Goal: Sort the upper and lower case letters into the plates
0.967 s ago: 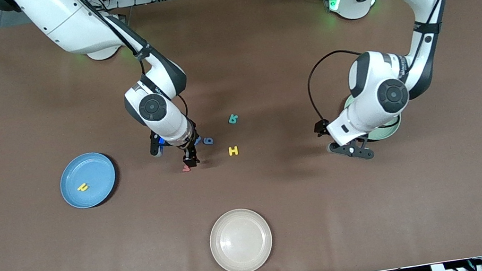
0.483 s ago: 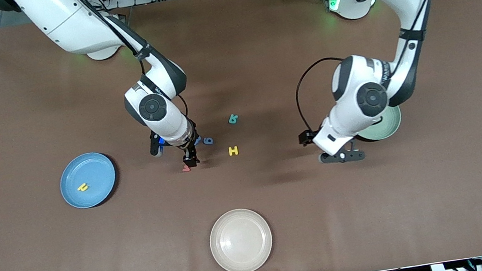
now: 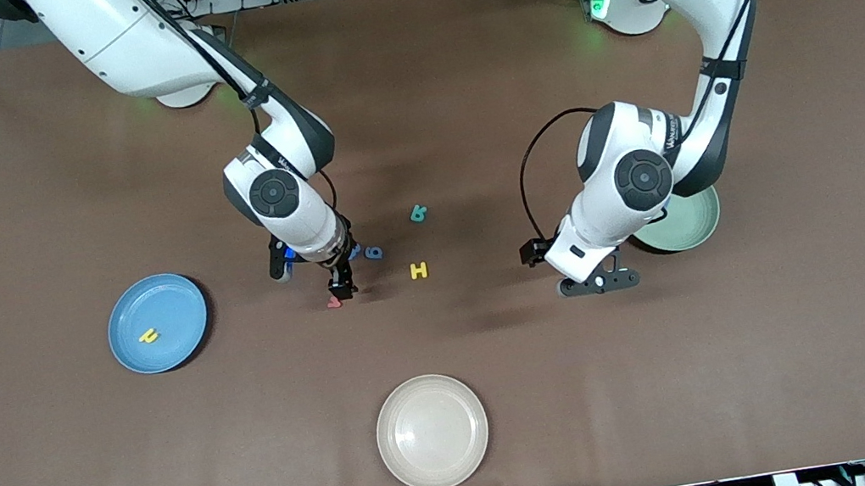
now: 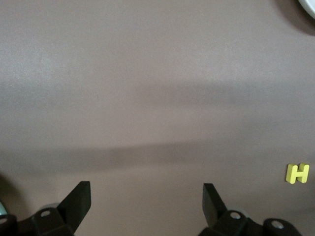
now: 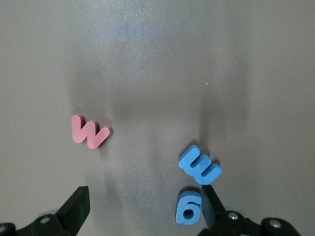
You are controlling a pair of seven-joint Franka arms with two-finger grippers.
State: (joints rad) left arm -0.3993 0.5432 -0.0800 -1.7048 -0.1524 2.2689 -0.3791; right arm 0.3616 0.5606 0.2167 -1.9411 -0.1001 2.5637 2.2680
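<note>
i see the brown table point(image 3: 89, 466) with three round plastic plates on it. the bright blue plate point(image 3: 176, 303) sits toward the right arm's end, a small yellow foam letter point(image 3: 148, 336) lying flat in it. the pale mint green plate point(image 3: 691, 226) sits toward the left arm's end, partly covered by the left arm's wrist. the cream-beige plate point(image 3: 432, 432) lies nearest the front camera, at six o'clock from the loose letters.

my right gripper point(image 3: 341, 282) hangs low over the middle of the table, fingers spread wide and holding nothing. in its wrist view a pink "w" point(image 5: 90, 132), a blue "w" point(image 5: 199, 165) and a blue "6"-shaped piece point(image 5: 189, 208) lie flat on the cloth, the two blue ones just beside each other.

my left gripper point(image 3: 600, 283) hovers over bare table at about eight o'clock from the mint plate, fingers wide apart and empty.

between the two grippers lie a yellow "h" block point(image 3: 419, 271) and, at twelve o'clock from it, a teal letter point(image 3: 418, 213).
</note>
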